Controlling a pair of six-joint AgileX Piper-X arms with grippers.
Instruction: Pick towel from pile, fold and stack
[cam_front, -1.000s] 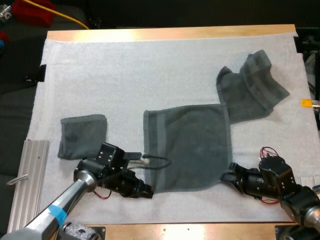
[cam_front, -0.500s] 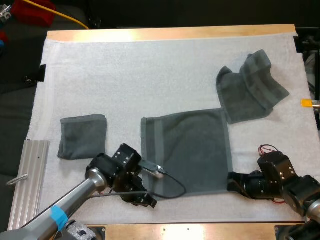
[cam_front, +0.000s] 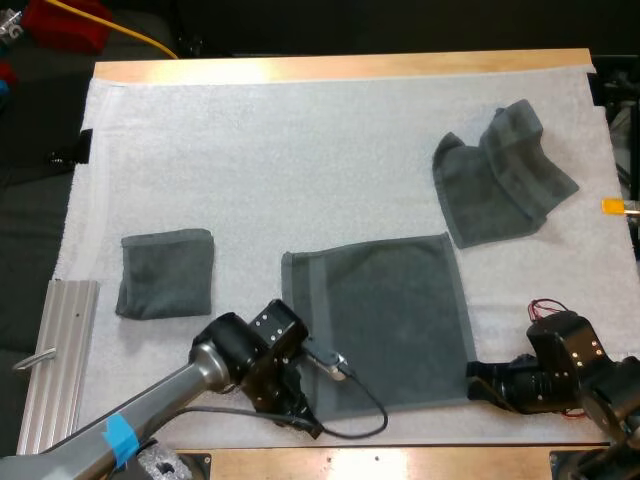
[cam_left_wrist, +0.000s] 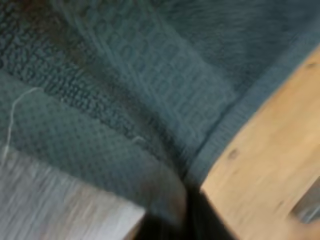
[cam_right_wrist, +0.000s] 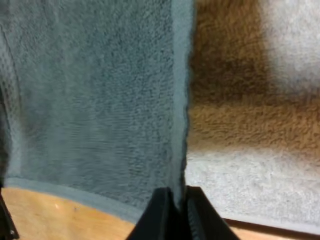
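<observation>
Now the wide white fleecy mat carries everything. Largest on it, the flat dark grey-green terry towel lies spread by the table's front edge, laid out so for folding, I judge. The crumpled grey-green towel waits far right as the pile. The small folded grey-green towel at left starts the stack. My right gripper is clamped on the flat towel's near right corner, holding it taut. My left gripper sits at the near left corner; it is closed on the cloth.
</observation>
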